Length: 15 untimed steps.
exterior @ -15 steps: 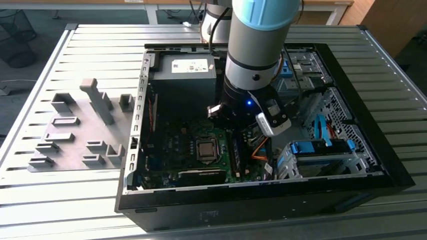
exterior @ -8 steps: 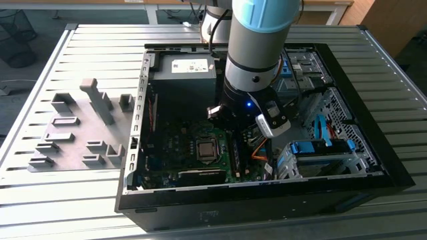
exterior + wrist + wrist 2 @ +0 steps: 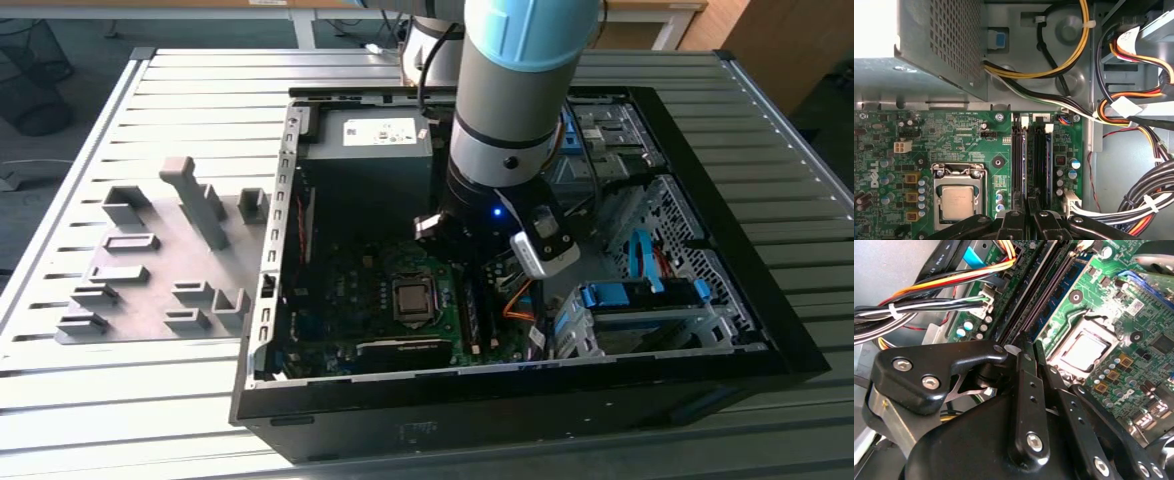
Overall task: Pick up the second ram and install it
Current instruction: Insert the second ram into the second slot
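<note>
Down inside the computer case [image 3: 747, 345] with the gripper [image 3: 1029, 222], at about three o'clock from the processor socket [image 3: 414, 298] in the exterior view. Closed to a thin gap, seemingly pinching the top edge of the memory stick [image 3: 1024, 160]. Standing on edge in its slot [image 3: 1031, 300], in line with the pinch. Probably gripped like that to press straight down into the contacts.
</note>
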### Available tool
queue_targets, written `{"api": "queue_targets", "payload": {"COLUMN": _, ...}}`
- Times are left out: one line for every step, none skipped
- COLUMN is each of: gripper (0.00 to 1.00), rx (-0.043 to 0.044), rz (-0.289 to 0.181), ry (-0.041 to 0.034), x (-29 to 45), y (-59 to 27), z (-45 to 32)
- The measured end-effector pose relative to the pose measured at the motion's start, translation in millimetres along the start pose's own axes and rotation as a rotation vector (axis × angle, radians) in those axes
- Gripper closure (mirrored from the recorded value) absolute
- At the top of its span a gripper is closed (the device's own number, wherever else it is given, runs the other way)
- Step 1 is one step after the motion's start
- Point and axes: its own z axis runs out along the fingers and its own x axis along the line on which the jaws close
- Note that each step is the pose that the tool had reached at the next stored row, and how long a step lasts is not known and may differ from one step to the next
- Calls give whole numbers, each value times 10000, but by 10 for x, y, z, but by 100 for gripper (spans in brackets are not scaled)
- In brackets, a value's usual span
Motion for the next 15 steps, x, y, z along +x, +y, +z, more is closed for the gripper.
{"api": "queue_targets", "payload": {"gripper": 86, "rx": 1, "rz": 0, "ry": 5, "x": 0, "y": 0, "z": 4}}
{"api": "queue_targets", "payload": {"gripper": 86, "rx": 2, "rz": 0, "ry": 9, "x": 0, "y": 0, "z": 7}}
{"api": "queue_targets", "payload": {"gripper": 86, "rx": 1, "rz": -1, "ry": 13, "x": 0, "y": 0, "z": 10}}
{"api": "queue_targets", "payload": {"gripper": 86, "rx": 0, "rz": 0, "ry": 16, "x": 0, "y": 0, "z": 14}}
{"api": "queue_targets", "payload": {"gripper": 86, "rx": 1, "rz": 0, "ry": 18, "x": 0, "y": 0, "z": 15}}
{"api": "queue_targets", "payload": {"gripper": 86, "rx": 0, "rz": 0, "ry": 18, "x": 0, "y": 0, "z": 17}}
{"api": "queue_targets", "payload": {"gripper": 86, "rx": 0, "rz": 0, "ry": 18, "x": 0, "y": 0, "z": 18}}
{"api": "queue_targets", "payload": {"gripper": 86, "rx": -1, "rz": 1, "ry": 18, "x": 0, "y": 0, "z": 19}}
{"api": "queue_targets", "payload": {"gripper": 86, "rx": -2, "rz": 2, "ry": 17, "x": 0, "y": -1, "z": 19}}
{"api": "queue_targets", "payload": {"gripper": 86, "rx": -2, "rz": 2, "ry": 18, "x": 0, "y": -3, "z": 19}}
{"api": "queue_targets", "payload": {"gripper": 86, "rx": -1, "rz": 4, "ry": 18, "x": 0, "y": -5, "z": 19}}
{"api": "queue_targets", "payload": {"gripper": 86, "rx": 0, "rz": 7, "ry": 18, "x": 0, "y": -6, "z": 19}}
{"api": "queue_targets", "payload": {"gripper": 86, "rx": 1, "rz": 13, "ry": 18, "x": 0, "y": -7, "z": 19}}
{"api": "queue_targets", "payload": {"gripper": 86, "rx": 1, "rz": 24, "ry": 18, "x": 0, "y": -8, "z": 19}}
{"api": "queue_targets", "payload": {"gripper": 86, "rx": 0, "rz": 37, "ry": 18, "x": 0, "y": -8, "z": 20}}
